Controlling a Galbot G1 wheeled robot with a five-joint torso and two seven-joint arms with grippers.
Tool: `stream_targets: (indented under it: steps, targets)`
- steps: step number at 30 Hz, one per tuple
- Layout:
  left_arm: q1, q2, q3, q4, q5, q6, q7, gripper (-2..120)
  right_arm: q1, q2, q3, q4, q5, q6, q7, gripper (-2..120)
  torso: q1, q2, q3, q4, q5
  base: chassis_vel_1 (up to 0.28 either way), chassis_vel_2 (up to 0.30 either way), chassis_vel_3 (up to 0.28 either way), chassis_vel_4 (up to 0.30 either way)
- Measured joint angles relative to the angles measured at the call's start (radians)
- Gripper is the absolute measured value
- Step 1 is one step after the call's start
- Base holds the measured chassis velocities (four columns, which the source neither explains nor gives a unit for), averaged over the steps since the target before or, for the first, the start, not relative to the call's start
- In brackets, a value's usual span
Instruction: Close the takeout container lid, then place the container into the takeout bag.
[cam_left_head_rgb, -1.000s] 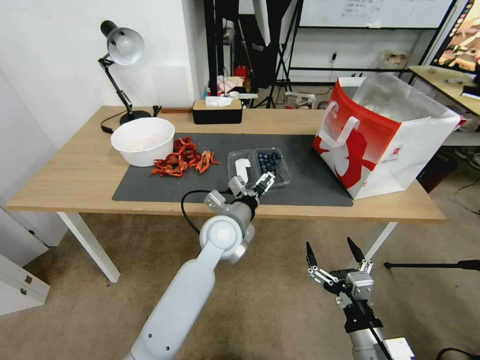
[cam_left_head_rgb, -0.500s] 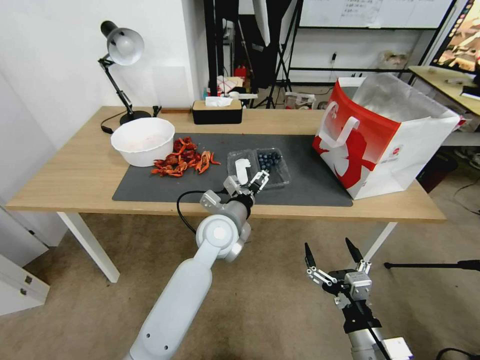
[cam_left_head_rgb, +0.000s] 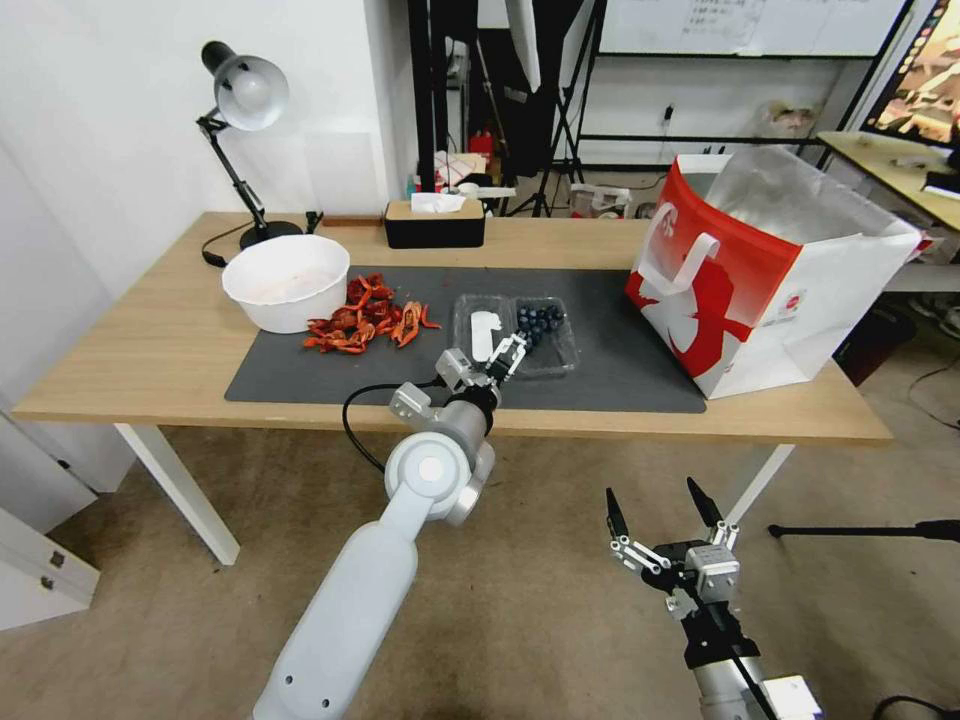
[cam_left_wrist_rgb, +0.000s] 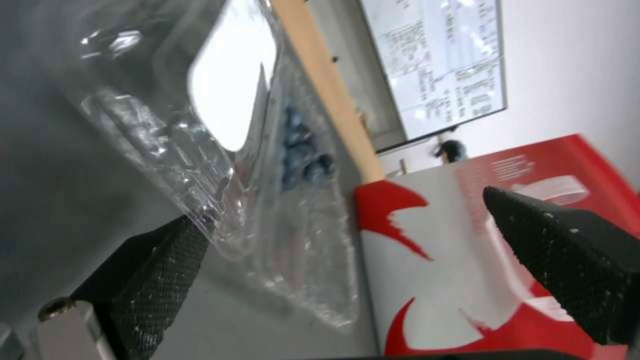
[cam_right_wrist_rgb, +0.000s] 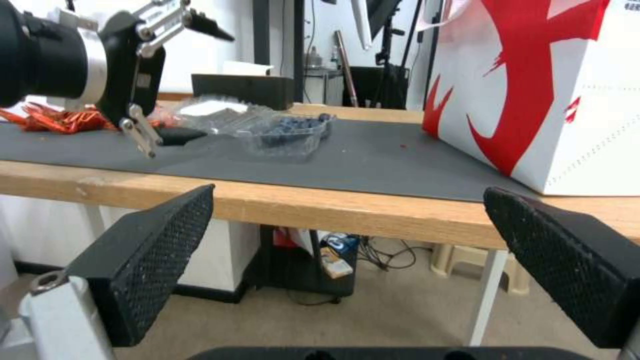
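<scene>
Left gripper (cam_left_head_rgb: 497, 357) slid toward 9 o'clock, jaws apart under the lid (cam_left_head_rgb: 483, 331); thin plastic could slip and shove the takeout container (cam_left_head_rgb: 516, 335).

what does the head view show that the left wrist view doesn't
Head view alone: the white bowl, red scraps, lamp, tissue box, and the right tool open, low in front of the table. Left wrist view alone: one left tool finger under the lid's edge. Both: the left tool open at the open container, its lid, and the bag.
</scene>
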Motion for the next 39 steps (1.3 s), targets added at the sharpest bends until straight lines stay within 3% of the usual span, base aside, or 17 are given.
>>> stream_targets:
  steps: [3, 12, 19, 30, 39]
  targets:
    - [0.015, 0.001, 0.007, -0.02, 0.058, -0.031, 0.061, 100, -0.002, 0.002, -0.003, 0.0, -0.003, 0.004, -0.001, 100, 0.0, 0.0, 0.0, 0.0, 0.0, 0.0, 0.0, 0.0, 0.0]
    - [0.02, 0.016, 0.028, -0.023, 0.196, -0.065, 0.12, 100, -0.01, 0.007, -0.003, 0.004, -0.008, 0.015, -0.003, 100, 0.0, 0.0, 0.0, 0.0, 0.0, 0.0, 0.0, 0.0, 0.0]
    - [0.016, 0.045, 0.05, -0.017, 0.301, -0.087, 0.221, 100, -0.015, 0.009, -0.003, 0.01, -0.012, 0.02, -0.004, 100, 0.0, 0.0, 0.0, -0.0001, 0.0, 0.0, 0.0, 0.0, 0.0]
    - [-0.029, 0.067, 0.083, 0.002, 0.281, -0.07, 0.325, 100, -0.02, 0.011, 0.0, 0.02, -0.016, 0.022, -0.005, 100, 0.0, 0.0, 0.0, 0.0, 0.0, 0.0, 0.0, 0.0, 0.0]
    - [-0.117, 0.057, 0.139, 0.086, 0.244, -0.043, 0.393, 100, -0.023, 0.012, 0.008, 0.023, -0.015, 0.025, -0.006, 100, 0.0, 0.0, 0.0, -0.0001, 0.0001, 0.0, 0.0, 0.0, 0.0]
